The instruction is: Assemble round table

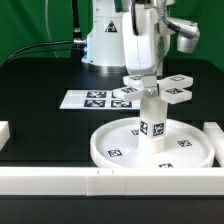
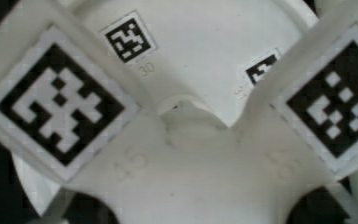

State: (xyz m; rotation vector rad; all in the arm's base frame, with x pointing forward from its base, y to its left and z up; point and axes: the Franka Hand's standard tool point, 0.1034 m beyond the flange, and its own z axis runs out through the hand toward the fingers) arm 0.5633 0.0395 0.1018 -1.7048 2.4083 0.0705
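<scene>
The large rimmed round disc (image 1: 110, 150) lies flat near the front of the table. The short cylindrical leg (image 1: 151, 122) stands upright at its centre, tag facing front. The cross-shaped four-armed piece (image 1: 152, 91) sits level right at the leg's top; I cannot tell whether the two touch. My gripper (image 1: 141, 72) comes down from above and is opening around this piece. In the wrist view the cross-shaped piece (image 2: 185, 150) fills the picture, with tagged arms spreading out, and my gripper (image 2: 194, 208) is releasing its white body. The leg is hidden there, and the disc shows behind the arms.
The marker board (image 1: 88, 98) lies behind the disc toward the exterior view's left. Long white border rails run along the front (image 1: 90, 181), with short pieces at the left (image 1: 4, 134) and right (image 1: 214, 136). The robot base (image 1: 105, 40) stands at the back.
</scene>
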